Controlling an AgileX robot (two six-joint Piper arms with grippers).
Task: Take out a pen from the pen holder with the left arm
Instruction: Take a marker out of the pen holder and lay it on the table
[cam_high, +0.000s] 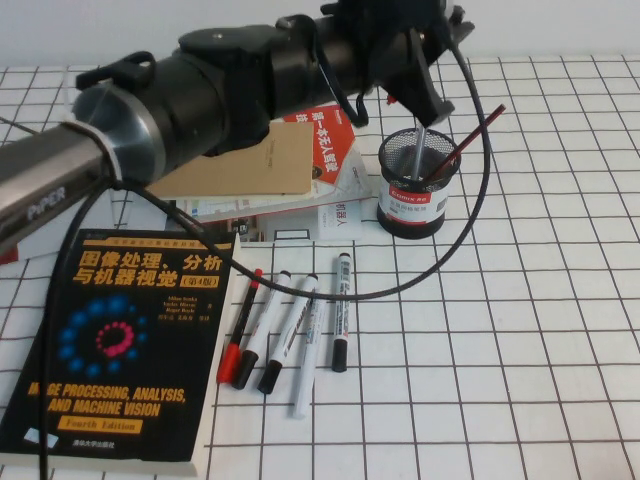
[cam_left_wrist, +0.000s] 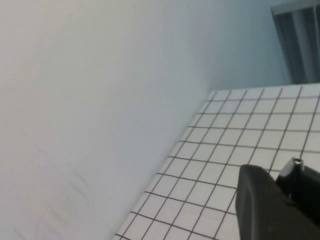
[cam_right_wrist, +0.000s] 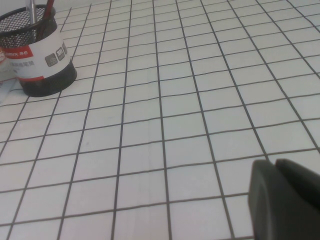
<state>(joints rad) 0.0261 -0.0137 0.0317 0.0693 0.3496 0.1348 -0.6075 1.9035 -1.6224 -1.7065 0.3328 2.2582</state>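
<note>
The black mesh pen holder (cam_high: 411, 195) with a white label stands right of centre on the gridded table. A silver pen (cam_high: 420, 146) rises straight out of it, and my left gripper (cam_high: 422, 110) is above the holder, shut on another pen with a red tip. The left wrist view shows the dark fingers (cam_left_wrist: 262, 205) of the left gripper (cam_left_wrist: 286, 187). A dark red pen (cam_high: 478, 130) leans out of the holder to the right. The right gripper (cam_right_wrist: 275, 168) hovers low over bare table, shut and holding nothing, with the holder (cam_right_wrist: 40, 57) some way off.
Several markers (cam_high: 290, 325) lie side by side in front of the holder. A black textbook (cam_high: 120, 340) lies at the front left. A stack of books and papers (cam_high: 290, 175) sits left of the holder. A black cable (cam_high: 440, 265) loops round the holder's right side.
</note>
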